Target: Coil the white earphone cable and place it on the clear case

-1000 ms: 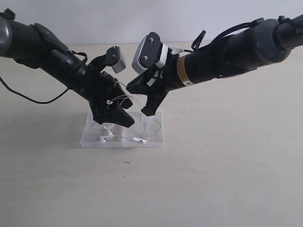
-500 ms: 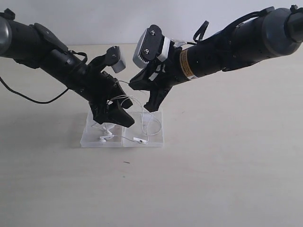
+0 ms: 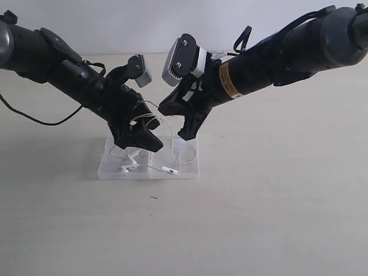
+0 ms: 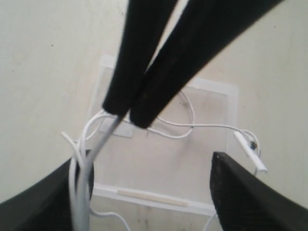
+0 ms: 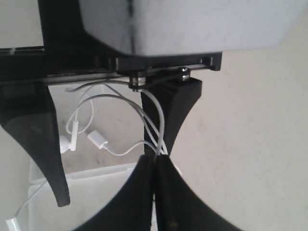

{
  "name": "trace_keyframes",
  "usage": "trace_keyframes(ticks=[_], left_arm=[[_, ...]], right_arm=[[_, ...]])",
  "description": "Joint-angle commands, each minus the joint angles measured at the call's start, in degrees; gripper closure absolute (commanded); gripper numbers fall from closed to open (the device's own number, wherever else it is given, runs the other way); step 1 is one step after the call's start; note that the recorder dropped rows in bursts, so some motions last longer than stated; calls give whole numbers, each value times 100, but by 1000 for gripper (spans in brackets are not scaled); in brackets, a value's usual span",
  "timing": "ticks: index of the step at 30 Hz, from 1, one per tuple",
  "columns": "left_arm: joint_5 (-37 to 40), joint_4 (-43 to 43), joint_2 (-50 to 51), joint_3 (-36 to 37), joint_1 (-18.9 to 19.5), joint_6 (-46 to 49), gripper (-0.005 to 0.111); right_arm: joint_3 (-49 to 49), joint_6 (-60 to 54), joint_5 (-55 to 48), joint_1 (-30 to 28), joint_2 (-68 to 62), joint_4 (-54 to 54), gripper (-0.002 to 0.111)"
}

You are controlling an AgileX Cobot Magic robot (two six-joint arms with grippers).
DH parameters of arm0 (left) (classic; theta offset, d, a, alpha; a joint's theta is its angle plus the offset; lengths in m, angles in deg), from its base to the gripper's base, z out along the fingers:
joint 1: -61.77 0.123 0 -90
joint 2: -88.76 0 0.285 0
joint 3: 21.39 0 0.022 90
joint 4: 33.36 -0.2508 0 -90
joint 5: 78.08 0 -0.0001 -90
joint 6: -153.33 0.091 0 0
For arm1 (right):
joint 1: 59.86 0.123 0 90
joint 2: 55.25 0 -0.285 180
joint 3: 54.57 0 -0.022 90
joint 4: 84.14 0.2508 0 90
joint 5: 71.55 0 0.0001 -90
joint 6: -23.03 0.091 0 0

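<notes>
A pale cream counter (image 3: 270, 218) with a faint horizontal grain fills most of the exterior view, its surface matte and evenly lit. On its near side, a little left of the middle, lies a tiny dark speck (image 3: 153, 198), too small to tell what it is. Along the far edge the counter meets a plain, pale grey-white wall (image 3: 144, 26) that runs across the whole width of the scene.

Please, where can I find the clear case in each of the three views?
Exterior view: clear case, just left of centre.
Left wrist view: mid-picture, behind the shut right gripper.
Right wrist view: behind that gripper's tips.
Shared landmark: white earphone cable trailing onto it.
</notes>
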Motion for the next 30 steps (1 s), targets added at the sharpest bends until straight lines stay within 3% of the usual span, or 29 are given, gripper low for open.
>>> trace_keyframes(ticks=[1,11,30], left_arm=[[-25,102,-69,-29,15,-50,41],[-23,285,-186,-38,119,-121,41],[352,363,-602,-38,143,-215,41]], right_arm=[[-27,64,29,0,28,-12,108],[-27,405,580,0,-76,-12,108],[-27,557,242,0,-372,-12,108]])
